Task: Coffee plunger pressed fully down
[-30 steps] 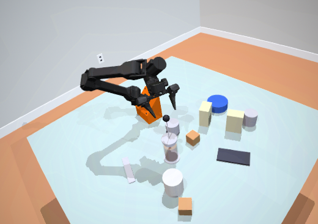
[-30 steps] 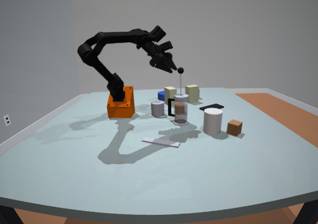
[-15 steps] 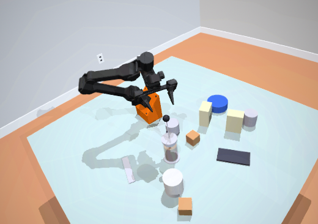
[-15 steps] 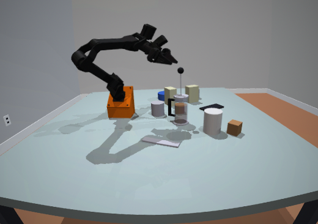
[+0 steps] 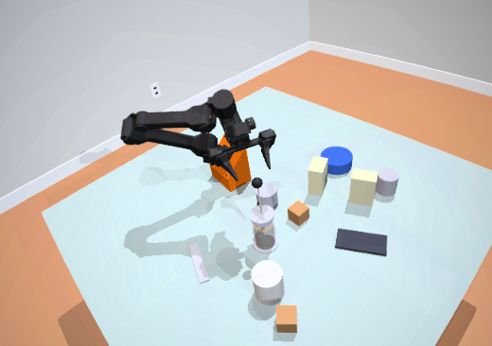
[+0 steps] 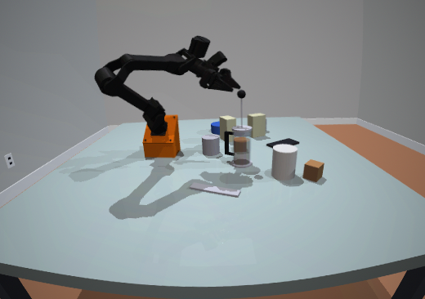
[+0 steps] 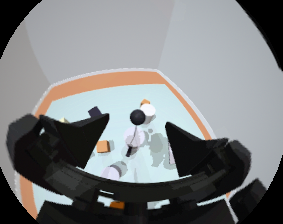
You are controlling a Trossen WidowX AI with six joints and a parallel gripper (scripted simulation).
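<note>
Black ball knob [image 6: 241,94] on its thin rod stands fully raised above the clear glass coffee press [image 6: 241,149] mid-table, my wide-open, empty gripper [image 6: 230,82] just beside it; I judge an off-centre descent could tip the press.

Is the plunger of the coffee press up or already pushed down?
Up: its knob stands high on the rod above the coffee press.

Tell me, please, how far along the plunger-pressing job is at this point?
Done: the hand is open, empty and raised beside the plunger knob, just short of it. In hand: lining up over the knob, which shows between the fingers in the wrist view. Left: everything that counts. The rod stands fully extended above the coffee press, so pressing down and letting go remain.
</note>
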